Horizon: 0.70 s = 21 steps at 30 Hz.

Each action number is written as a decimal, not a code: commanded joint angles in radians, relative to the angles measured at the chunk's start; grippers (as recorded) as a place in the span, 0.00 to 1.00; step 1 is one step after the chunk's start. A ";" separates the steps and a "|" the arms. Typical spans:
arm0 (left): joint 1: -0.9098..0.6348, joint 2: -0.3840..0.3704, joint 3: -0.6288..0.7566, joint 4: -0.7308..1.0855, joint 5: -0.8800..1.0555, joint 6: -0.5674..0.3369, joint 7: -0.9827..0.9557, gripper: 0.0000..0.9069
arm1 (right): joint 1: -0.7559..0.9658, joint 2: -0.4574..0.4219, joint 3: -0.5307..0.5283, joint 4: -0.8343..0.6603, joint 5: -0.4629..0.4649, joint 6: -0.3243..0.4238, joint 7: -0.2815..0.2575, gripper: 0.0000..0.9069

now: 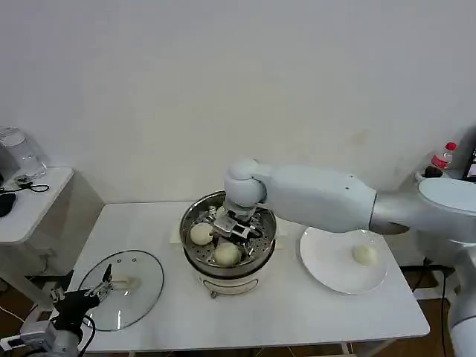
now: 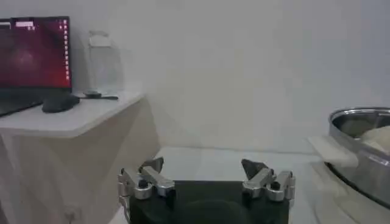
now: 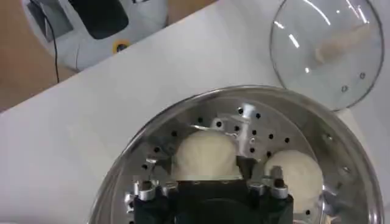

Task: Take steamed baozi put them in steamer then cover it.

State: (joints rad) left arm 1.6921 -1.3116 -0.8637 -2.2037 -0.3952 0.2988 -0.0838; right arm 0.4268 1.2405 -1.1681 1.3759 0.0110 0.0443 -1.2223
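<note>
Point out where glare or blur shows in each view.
Head view: soft, even light, with faint reflections on the cover. Left wrist view: hazy, with the steamer rim blurred. Right wrist view: bright streaks on the glass cover, and shine on the steamer's perforated tray.

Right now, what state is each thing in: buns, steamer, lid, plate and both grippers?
steamer: uncovered, three baozi inside
baozi: between the right gripper's fingers, on the tray
last baozi: on the white plate
cover: flat on the table, off the steamer
right gripper: open, inside the steamer
left gripper: open, idle near the cover
</note>
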 commanded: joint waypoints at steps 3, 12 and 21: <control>-0.004 0.006 0.000 0.003 0.000 0.001 0.000 1.00 | 0.020 -0.039 0.026 -0.004 0.025 -0.016 0.022 1.00; -0.014 0.031 0.007 0.004 -0.001 0.007 0.002 1.00 | 0.093 -0.218 0.082 -0.078 0.120 -0.166 0.150 1.00; -0.034 0.055 0.050 0.017 0.007 0.007 0.007 1.00 | 0.078 -0.649 0.056 0.047 0.101 -0.248 0.179 1.00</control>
State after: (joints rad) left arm 1.6640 -1.2635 -0.8351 -2.1916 -0.3900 0.3057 -0.0780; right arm 0.5012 0.8988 -1.1166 1.3670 0.0915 -0.1238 -1.0891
